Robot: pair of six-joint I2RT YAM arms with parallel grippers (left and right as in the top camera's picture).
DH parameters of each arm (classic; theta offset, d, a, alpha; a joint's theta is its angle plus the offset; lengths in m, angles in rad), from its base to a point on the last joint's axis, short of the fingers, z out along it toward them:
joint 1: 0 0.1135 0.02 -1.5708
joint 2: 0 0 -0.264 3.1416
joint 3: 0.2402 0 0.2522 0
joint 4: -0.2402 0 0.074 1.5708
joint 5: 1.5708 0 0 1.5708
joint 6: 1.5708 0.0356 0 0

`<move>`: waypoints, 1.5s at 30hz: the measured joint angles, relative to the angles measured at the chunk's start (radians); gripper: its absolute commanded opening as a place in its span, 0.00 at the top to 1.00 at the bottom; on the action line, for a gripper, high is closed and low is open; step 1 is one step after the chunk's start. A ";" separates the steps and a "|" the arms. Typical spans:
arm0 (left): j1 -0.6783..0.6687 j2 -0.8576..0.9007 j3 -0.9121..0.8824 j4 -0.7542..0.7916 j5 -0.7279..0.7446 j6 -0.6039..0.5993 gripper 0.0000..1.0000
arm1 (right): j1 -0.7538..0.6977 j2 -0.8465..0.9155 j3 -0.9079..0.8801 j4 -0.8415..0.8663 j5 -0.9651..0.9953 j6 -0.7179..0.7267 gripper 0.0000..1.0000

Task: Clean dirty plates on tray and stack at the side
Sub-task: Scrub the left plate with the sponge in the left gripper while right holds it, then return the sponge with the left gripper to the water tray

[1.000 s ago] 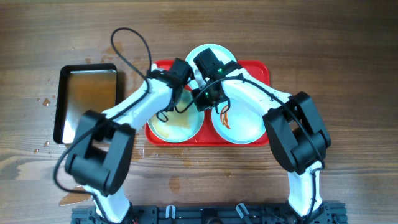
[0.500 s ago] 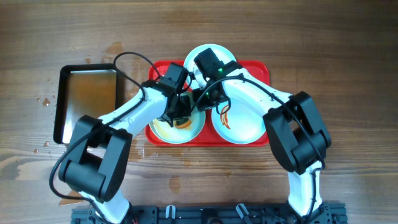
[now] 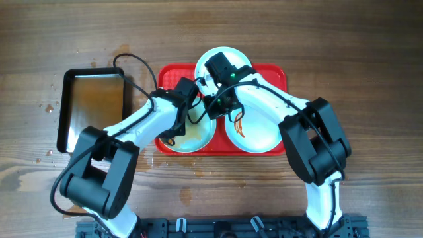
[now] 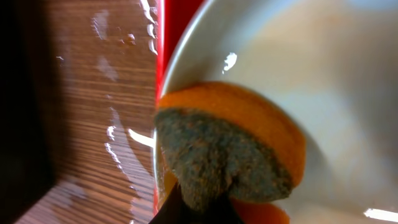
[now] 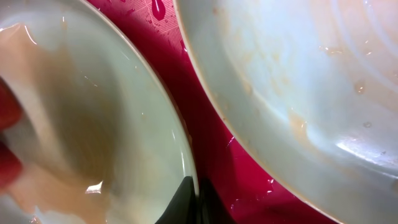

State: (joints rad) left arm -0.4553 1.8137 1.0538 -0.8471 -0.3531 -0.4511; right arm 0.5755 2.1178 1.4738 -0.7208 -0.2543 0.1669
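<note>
Three pale plates lie on the red tray (image 3: 274, 76). The left plate (image 3: 198, 135) carries a thin brownish film. The right plate (image 3: 258, 132) has orange-brown sauce streaks. The far plate (image 3: 221, 58) is partly under the right arm. My left gripper (image 3: 177, 129) is shut on an orange sponge (image 4: 249, 124) with a grey scouring face, pressed inside the left plate (image 4: 336, 74) near its left rim; its fingers (image 4: 194, 213) show at the bottom. My right gripper (image 3: 214, 109) is shut on that plate's right rim (image 5: 186, 168), fingers (image 5: 196, 200) pinching it. A second plate (image 5: 298, 93) lies beside.
A black-rimmed metal pan (image 3: 92, 109) stands left of the tray on the wooden table (image 3: 357, 53). Water drops lie on the wood beside the tray's left edge (image 4: 159, 37). Wet red tray surface (image 5: 208, 124) shows between the two plates.
My left gripper has swept the sponge across the left plate, from its far middle toward its near left rim. The right gripper has stayed on the plate's rim.
</note>
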 measured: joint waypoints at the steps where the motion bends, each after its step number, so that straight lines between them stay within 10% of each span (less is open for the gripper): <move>1: -0.003 0.001 0.005 -0.006 -0.017 0.000 0.96 | 0.000 0.000 0.000 0.000 0.000 0.000 0.96; 12: 0.007 0.003 0.166 -0.139 -0.208 0.000 0.96 | -0.002 0.000 0.000 0.000 0.000 0.000 0.96; 27: 0.497 -0.392 0.199 -0.173 0.301 0.000 0.96 | -0.001 -0.137 0.002 -0.069 0.025 0.000 0.96; 45: 0.733 -0.390 0.166 -0.193 0.359 0.028 0.96 | 0.245 -0.394 0.021 -0.037 0.784 -0.010 0.96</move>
State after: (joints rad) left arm 0.2779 1.4239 1.2198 -1.0405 0.0063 -0.4229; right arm 0.8207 1.7237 1.4952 -0.7582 0.5293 0.1566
